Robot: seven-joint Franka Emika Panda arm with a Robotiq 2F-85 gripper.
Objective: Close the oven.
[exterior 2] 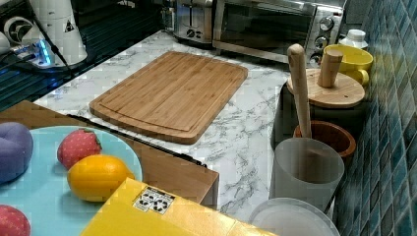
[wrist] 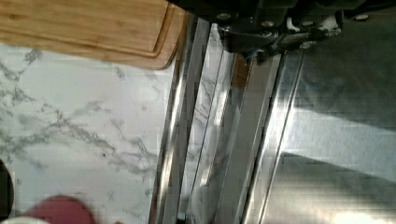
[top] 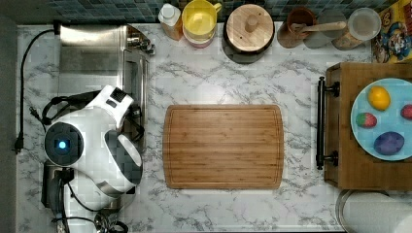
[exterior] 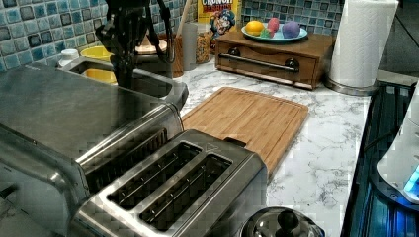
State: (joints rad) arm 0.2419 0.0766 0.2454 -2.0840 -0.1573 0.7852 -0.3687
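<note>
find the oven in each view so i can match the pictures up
Top view: the oven is at the upper left, partly under the robot arm.
Left view: steel top across the left, behind the two-slot toaster.
Right view: top centre-right, glass door and knobs facing the camera.
Wrist view: door and bar handle run through the centre.
Shared landmark: the bamboo cutting board.

Brushed-steel oven (exterior 2: 275,27), tan bamboo cutting board (top: 223,145), white grey-veined marble counter (top: 204,82), blue mosaic tiles (exterior: 29,29).
</note>
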